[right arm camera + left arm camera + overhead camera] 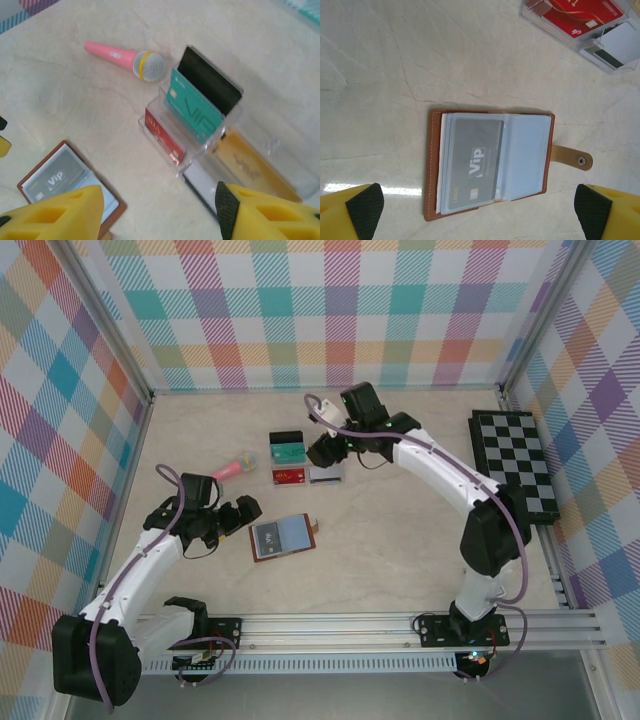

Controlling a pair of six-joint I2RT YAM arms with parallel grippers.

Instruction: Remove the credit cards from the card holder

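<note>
The card holder (283,537), open with 1 grey card (474,165) in its pocket, lies on the worktop (400,540) just beside the left gripper (243,514), which gapes wide and empty.

Left arm (140,565): rises from its base at the near edge, leans forward, and bends to the right at the wrist. Left gripper (243,513): points right, low over the surface. Jaws are spread wide, with the black pads (365,206) at opposite sides of the left wrist view and nothing clamped between them. Right arm (480,525): upright from its base, sharply bent at the dark elbow, with the white forearm reaching forward and to the left. Right gripper (325,448): angled downward and left. Its yellow fingers (55,215) stand apart in the right wrist view and grip nothing.
</note>
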